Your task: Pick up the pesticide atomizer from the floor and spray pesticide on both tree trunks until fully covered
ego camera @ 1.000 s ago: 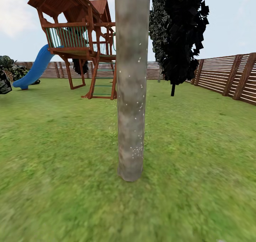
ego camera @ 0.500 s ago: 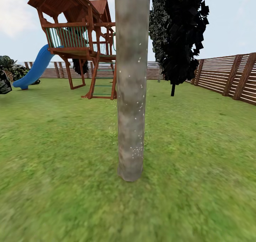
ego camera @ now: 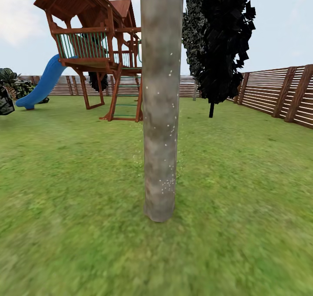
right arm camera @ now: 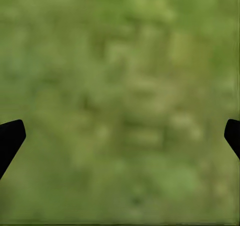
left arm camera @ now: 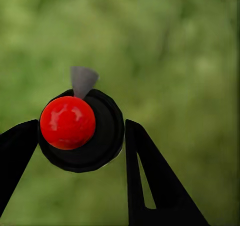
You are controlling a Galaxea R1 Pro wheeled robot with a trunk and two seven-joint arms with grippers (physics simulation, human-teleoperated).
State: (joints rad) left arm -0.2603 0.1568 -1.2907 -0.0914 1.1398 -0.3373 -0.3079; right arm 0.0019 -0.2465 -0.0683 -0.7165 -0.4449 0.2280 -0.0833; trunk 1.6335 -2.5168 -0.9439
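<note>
Grey-brown mottled tree trunk (ego camera: 161, 113) stands dead ahead, white pesticide specks (ego camera: 167, 183) sparse; left hand (left arm camera: 80, 136) grasps the black red-capped atomizer (left arm camera: 82, 131); right hand (right arm camera: 120, 136) released.

Even, bright daylight is falling across the wide green lawn (ego camera: 243, 165), casting no clear shadows. Near grass is smearing into blur. In both wrist views the ground is showing fully out of focus.

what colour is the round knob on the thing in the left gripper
Glossy red, on the black round pesticide atomizer; clearest in the left wrist view.
</note>
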